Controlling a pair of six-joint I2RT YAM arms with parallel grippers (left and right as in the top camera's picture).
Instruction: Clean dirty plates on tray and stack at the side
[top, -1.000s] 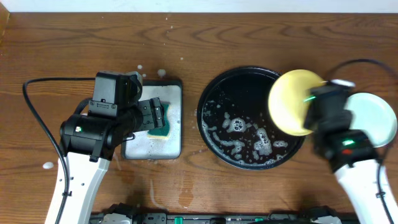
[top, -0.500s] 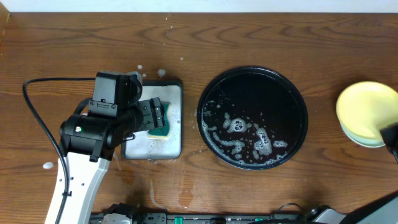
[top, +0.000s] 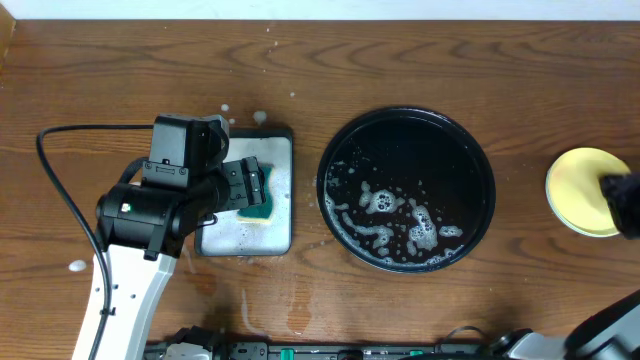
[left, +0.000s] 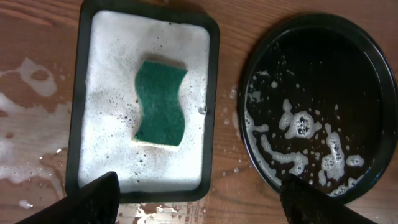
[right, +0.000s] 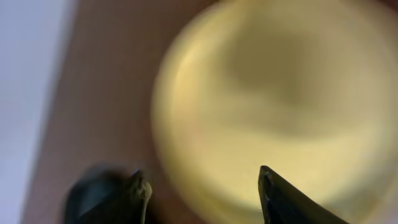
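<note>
Item: yellow plate (top: 578, 190), on the pale green plate well right of the black tray (top: 405, 111), just ahead of your right gripper (right: 203, 175), whose jaws are wide and hold nothing. Left gripper (left: 200, 179): wide, above the sponge (left: 160, 102).

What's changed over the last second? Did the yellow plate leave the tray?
The right claw carried the small round yellow plate rightward, from over the edge of the large round black tray to the far right, and let it go. The left claw, open above the green sponge in the soapy rectangular tray, stayed put, as did the black tray.
</note>
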